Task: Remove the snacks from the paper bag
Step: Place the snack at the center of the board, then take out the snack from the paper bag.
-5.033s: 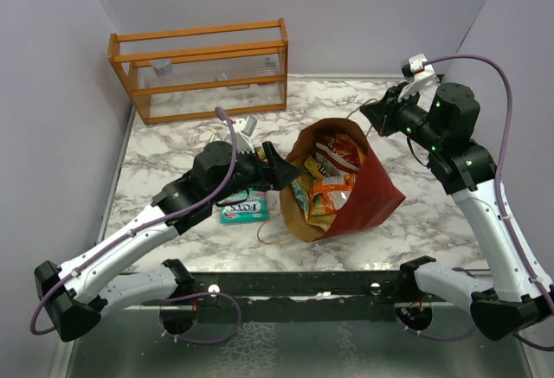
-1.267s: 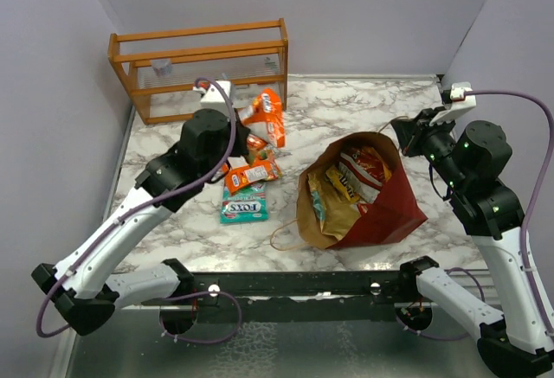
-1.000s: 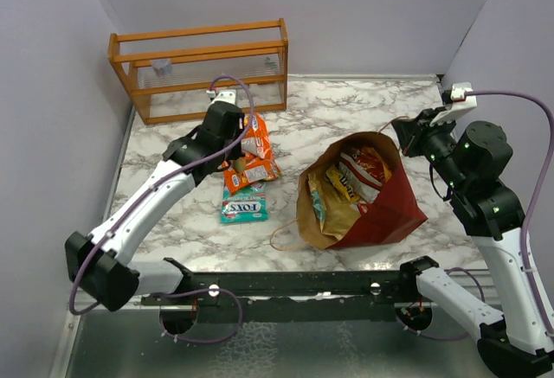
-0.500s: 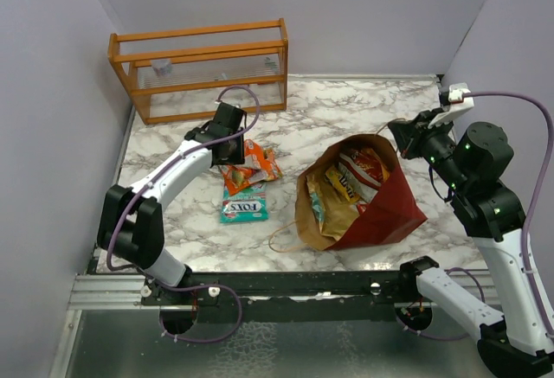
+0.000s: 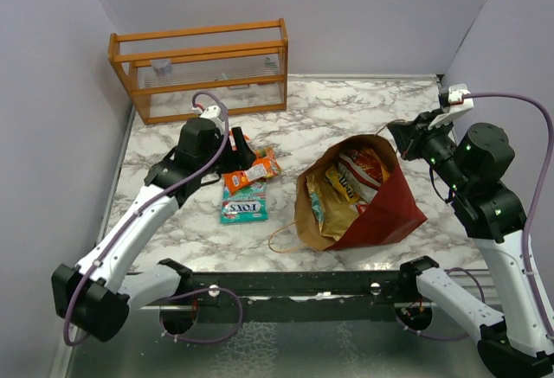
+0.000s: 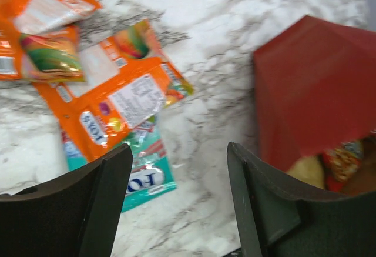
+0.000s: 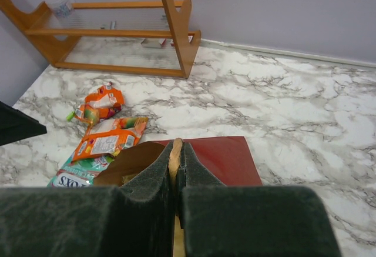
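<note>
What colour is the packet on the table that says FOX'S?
Teal. The flat crinkly FOX'S packet shows best in the top external view.

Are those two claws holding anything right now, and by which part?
The right gripper pinches the paper bag by its cord handle. The left gripper is open and holds nothing.

Lilac walls (image 5: 363,15) enclose a grey-veined marble table (image 5: 333,110), an orange wooden rack (image 5: 203,50) at its far left.
</note>
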Controlling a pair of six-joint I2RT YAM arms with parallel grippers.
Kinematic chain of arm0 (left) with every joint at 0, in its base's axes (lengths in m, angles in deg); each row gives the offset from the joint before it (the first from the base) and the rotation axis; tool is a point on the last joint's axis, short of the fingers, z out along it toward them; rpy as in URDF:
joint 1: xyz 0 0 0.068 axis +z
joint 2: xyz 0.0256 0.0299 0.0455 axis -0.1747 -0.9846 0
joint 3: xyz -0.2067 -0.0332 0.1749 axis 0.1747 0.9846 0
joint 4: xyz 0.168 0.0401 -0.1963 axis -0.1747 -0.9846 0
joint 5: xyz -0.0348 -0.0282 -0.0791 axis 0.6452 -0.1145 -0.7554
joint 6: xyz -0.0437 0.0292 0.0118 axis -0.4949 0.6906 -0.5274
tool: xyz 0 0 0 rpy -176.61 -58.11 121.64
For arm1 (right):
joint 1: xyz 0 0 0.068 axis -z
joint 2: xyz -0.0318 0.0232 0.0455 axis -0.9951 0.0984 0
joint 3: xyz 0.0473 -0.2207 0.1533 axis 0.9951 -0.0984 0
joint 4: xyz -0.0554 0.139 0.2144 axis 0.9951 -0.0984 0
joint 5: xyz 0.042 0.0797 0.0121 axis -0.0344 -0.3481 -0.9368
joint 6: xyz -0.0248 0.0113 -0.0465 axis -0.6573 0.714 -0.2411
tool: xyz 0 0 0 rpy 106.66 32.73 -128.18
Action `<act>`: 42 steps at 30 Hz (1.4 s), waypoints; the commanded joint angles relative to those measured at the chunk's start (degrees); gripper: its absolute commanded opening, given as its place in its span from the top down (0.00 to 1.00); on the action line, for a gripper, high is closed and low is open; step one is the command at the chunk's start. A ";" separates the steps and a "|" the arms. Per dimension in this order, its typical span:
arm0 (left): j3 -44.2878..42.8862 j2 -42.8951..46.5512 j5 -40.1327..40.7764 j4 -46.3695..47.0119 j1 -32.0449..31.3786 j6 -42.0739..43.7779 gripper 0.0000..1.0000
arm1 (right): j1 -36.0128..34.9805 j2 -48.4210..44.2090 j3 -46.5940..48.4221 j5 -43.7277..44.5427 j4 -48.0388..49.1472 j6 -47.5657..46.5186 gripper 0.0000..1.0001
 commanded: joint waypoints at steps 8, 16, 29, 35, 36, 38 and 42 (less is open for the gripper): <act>5.05 5.74 -1.22 19.44 -22.87 -8.33 0.30 | -0.08 -1.47 1.20 -4.60 5.89 0.09 0.98; 0.70 -3.61 11.57 28.22 -39.32 -6.92 0.39 | -0.08 -2.63 1.94 -5.84 5.67 1.38 0.98; -4.30 -17.43 31.94 31.13 -43.07 -18.37 0.50 | -0.08 -2.40 1.93 -7.36 6.58 2.69 0.98; -10.32 -25.40 36.28 31.88 -42.34 -24.70 0.50 | -0.08 -1.95 2.25 -8.64 7.03 3.53 0.98; -11.14 -26.84 35.78 32.57 -42.06 -25.27 0.50 | -0.08 -1.90 2.37 -8.86 7.01 3.62 0.98; -12.78 -29.34 36.64 33.14 -41.96 -26.95 0.50 | -0.08 -2.01 2.48 -9.17 7.03 3.89 0.98; -15.35 -33.95 38.65 34.10 -41.44 -29.81 0.47 | -0.08 -2.10 2.53 -9.38 7.01 3.80 0.98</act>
